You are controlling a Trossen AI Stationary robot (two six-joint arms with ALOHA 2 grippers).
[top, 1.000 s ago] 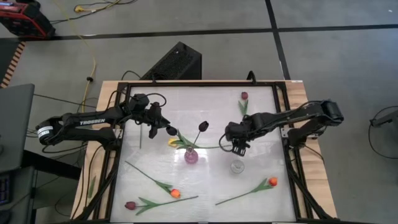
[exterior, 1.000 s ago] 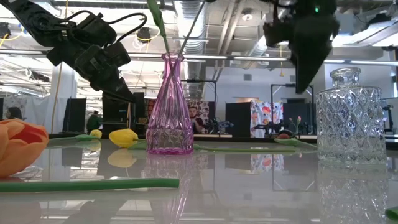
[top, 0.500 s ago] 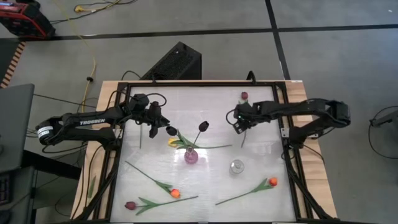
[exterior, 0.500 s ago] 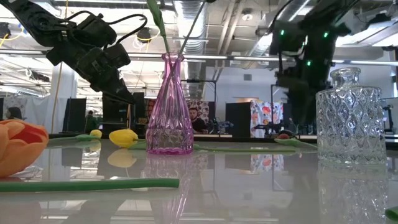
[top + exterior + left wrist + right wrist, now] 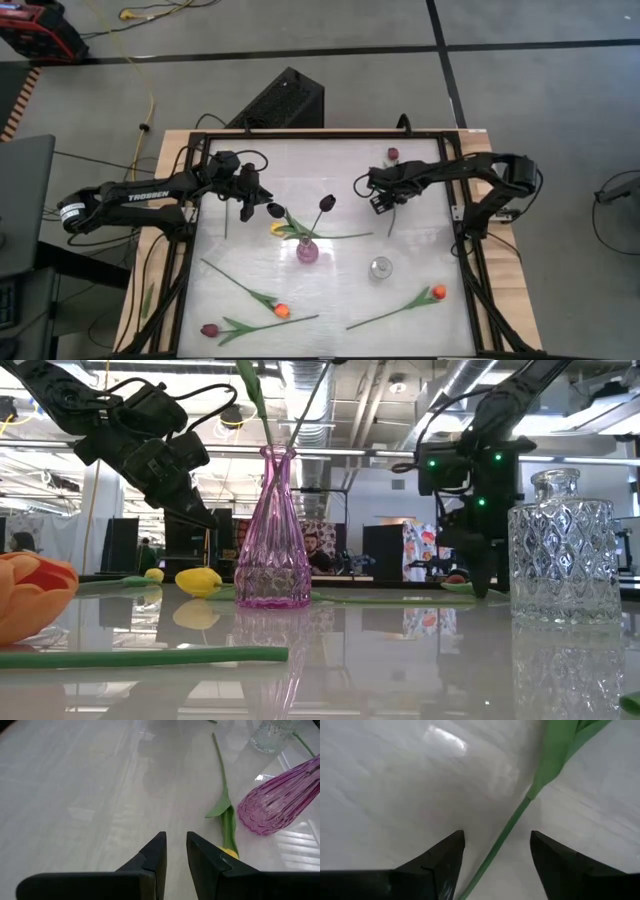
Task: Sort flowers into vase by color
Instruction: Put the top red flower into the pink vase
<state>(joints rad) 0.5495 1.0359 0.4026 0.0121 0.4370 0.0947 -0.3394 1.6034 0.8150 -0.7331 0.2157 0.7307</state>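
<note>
High view, flowers: I count two dark tulips (image 5: 327,203) standing in the pink ribbed glass vase (image 5: 307,250); the others lie on the desk (image 5: 330,290).
Right end effector (image 5: 497,855): spread wide, straddling a maroon tulip's green stem (image 5: 540,780).
Left end effector (image 5: 175,852): nearly closed, empty.
Progress: I judge it early.

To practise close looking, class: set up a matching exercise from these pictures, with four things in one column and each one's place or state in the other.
Things:
1. pink vase
2. clear vase
3. yellow tulip
4. right gripper

Place or state:
a. open over a green stem
b. lying beside the pink vase
c. holds two dark tulips
d. holds no flower

Pairs: 1-c, 2-d, 3-b, 4-a
</note>
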